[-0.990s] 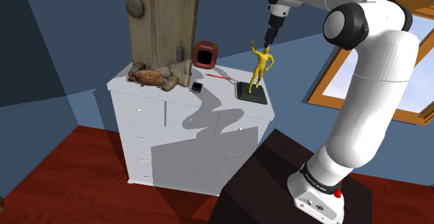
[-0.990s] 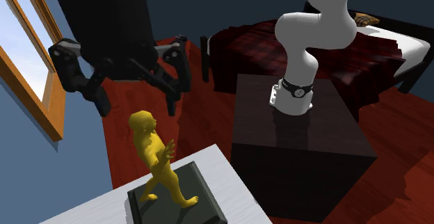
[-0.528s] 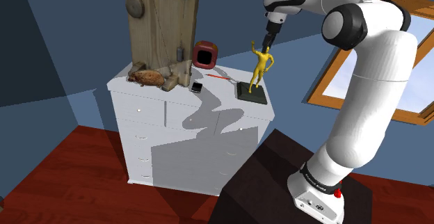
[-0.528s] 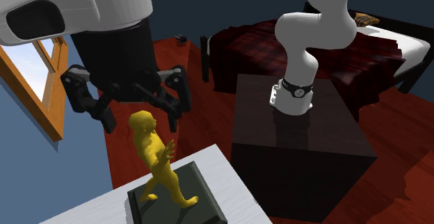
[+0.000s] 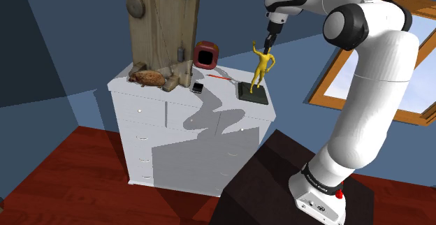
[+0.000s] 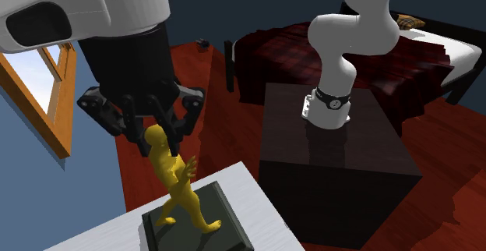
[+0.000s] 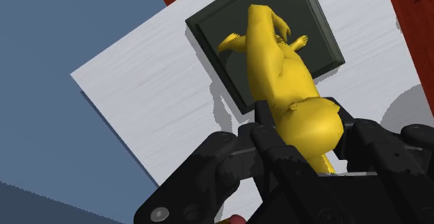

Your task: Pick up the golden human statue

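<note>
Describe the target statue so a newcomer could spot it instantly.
Find the white dresser; at the right end of its top in the shoulder view lies a dark square base. On it stands the human statue, the only bright yellow thing, its head clasped by the end effector.

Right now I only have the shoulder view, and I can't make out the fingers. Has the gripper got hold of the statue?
Observer: Yes. In the wrist view the gripper clasps the golden human statue by its head, one finger on each side.
Operator: Is it off the dresser yet?
Observer: No. In the second exterior view its feet are on the dark base, which lies flat on the white dresser.
</note>
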